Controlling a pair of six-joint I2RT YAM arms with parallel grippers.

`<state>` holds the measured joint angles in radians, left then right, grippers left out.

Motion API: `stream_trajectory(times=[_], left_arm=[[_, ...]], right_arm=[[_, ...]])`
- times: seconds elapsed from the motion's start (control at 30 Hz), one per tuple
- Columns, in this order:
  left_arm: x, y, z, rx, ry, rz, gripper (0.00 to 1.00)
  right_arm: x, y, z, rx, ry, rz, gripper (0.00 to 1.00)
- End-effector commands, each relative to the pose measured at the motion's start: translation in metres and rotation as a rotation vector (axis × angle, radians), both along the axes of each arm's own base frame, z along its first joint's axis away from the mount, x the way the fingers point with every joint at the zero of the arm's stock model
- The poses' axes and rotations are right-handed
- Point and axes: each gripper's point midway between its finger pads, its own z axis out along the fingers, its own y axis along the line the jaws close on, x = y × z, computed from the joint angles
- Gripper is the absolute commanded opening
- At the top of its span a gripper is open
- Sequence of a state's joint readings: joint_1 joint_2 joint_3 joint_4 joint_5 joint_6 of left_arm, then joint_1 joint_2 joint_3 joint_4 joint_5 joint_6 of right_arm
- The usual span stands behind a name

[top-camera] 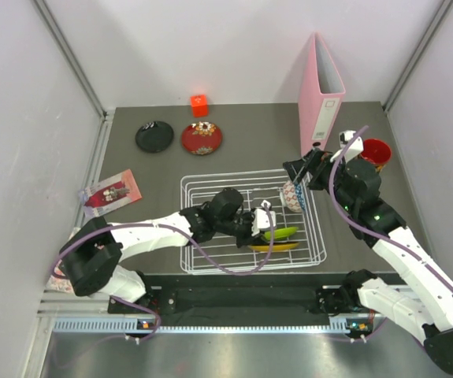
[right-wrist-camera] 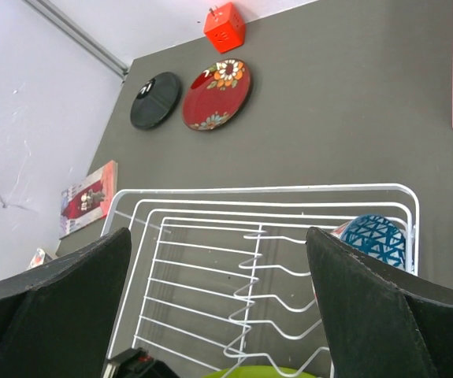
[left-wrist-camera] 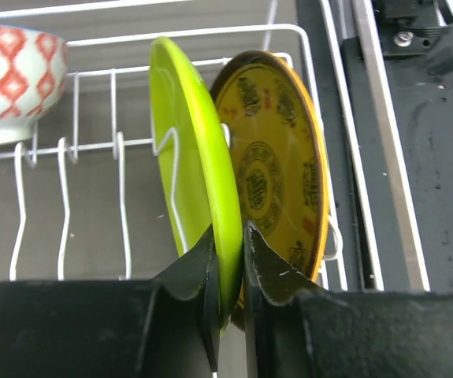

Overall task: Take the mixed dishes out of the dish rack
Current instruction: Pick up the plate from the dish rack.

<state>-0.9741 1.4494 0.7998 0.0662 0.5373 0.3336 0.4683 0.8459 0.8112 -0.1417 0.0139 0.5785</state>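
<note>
Left gripper (left-wrist-camera: 228, 268): clenched on the rim of the round lime green plate (left-wrist-camera: 187, 157), which stood upright in the white wire dish rack (top-camera: 198, 185), near right.
Gold patterned round plate (left-wrist-camera: 277, 165): upright just beside it, on the nearer side.
Right gripper (right-wrist-camera: 218, 236): fingers spread wide, holding nothing, over the rack's far right corner.
Blue-white patterned bowl (right-wrist-camera: 372, 240): in that corner.

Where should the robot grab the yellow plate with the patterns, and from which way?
By its upper rim, coming down from above. The gold patterned plate stands on edge in the dish rack, so only its thin rim faces up and a finger fits on each face. The lime green plate stands close beside it, so this is probably easier once that one is out.
</note>
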Motion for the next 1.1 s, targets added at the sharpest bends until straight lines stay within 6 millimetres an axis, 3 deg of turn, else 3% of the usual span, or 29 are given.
stream_trajectory(times=[0.0,0.03,0.13,0.4,0.73,0.97,1.07], left_arm=[[-0.002,-0.010,0.021,-0.023,-0.018,-0.052,0.04],[-0.004,-0.008,0.020,-0.005,-0.008,-0.058,0.00],[-0.004,-0.009,0.032,0.000,-0.022,-0.083,0.00],[0.008,-0.011,0.089,-0.056,-0.153,-0.075,0.00],[0.033,0.001,0.156,-0.101,-0.373,-0.011,0.00],[0.030,0.007,0.176,-0.135,-0.396,-0.011,0.00],[0.035,0.012,0.195,-0.184,-0.425,0.055,0.00]], right_arm=[[0.002,-0.004,0.011,0.010,-0.048,-0.011,0.91],[0.002,-0.003,0.011,0.008,-0.049,-0.009,0.91],[0.001,-0.004,0.013,0.013,-0.052,-0.011,0.91],[-0.001,-0.006,0.025,0.017,-0.072,-0.013,0.91],[-0.005,-0.017,0.068,0.022,-0.145,-0.052,0.92],[-0.013,-0.023,0.088,0.040,-0.175,-0.067,0.92],[-0.013,-0.033,0.089,0.058,-0.157,-0.122,0.92]])
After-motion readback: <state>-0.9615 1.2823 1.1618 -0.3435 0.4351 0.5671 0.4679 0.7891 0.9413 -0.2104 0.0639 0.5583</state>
